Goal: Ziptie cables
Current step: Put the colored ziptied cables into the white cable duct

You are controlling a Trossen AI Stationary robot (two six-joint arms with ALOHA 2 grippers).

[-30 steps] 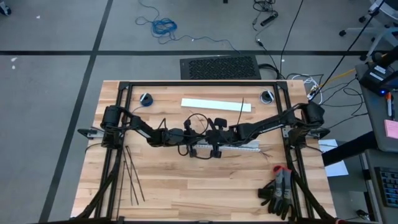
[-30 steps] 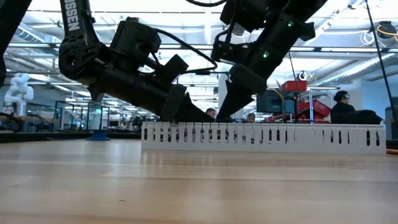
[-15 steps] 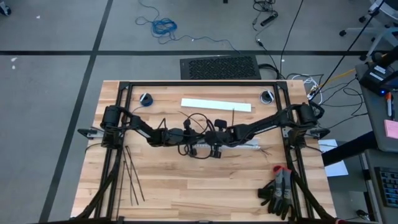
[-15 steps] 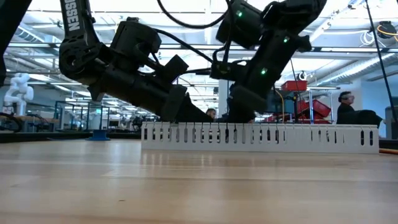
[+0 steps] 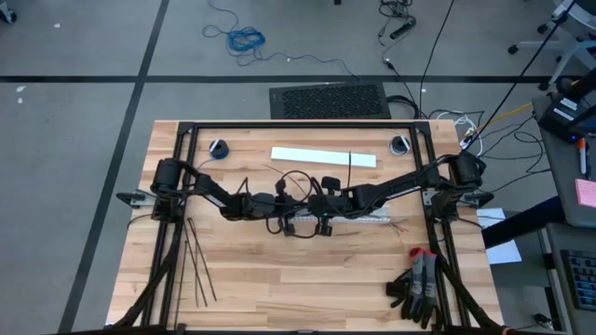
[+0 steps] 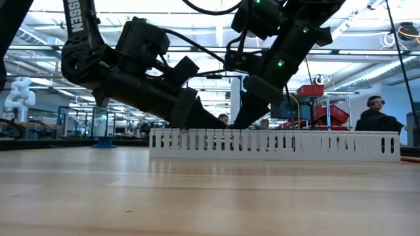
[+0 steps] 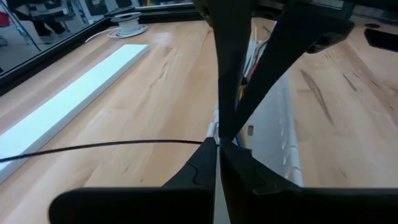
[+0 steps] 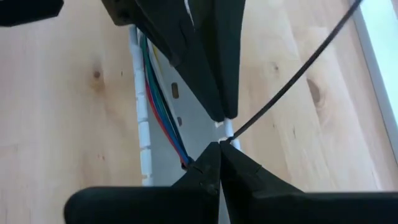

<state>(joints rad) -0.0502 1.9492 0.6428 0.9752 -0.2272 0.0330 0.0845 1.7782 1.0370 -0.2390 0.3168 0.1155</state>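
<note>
At mid-bench we see both arms meet over the white slotted duct (image 5: 358,221), tips almost touching. Our left gripper (image 7: 217,144) comes in from the left, fingers pressed together on the near end of one ziptie (image 7: 99,147). Our right gripper (image 8: 221,144) comes in from the right, fingers likewise pinched narrow, on the same strip where it reaches the duct's edge; from there the ziptie (image 8: 292,81) runs off taut and straight across bare bench toward the flat white strip (image 5: 323,156). In the high view that free length shows as a thin dark line (image 5: 350,170) pointing away from the duct, toward the far side of the bench.

The cables (image 8: 158,99) lie inside the duct, along its length, coloured strands side by side, just beside both sets of tips. So the ziptie's long axis crosses the cables' axis nearly square on. We judge the coming move turns on that: the strip has to pass round the bundle, and both grippers sit equally close to it.

Spare zipties (image 5: 194,261) lie well apart at the left front of the bench. Black gloves (image 5: 419,287) lie at the right front. A person (image 6: 375,118) stands in the room beyond.
</note>
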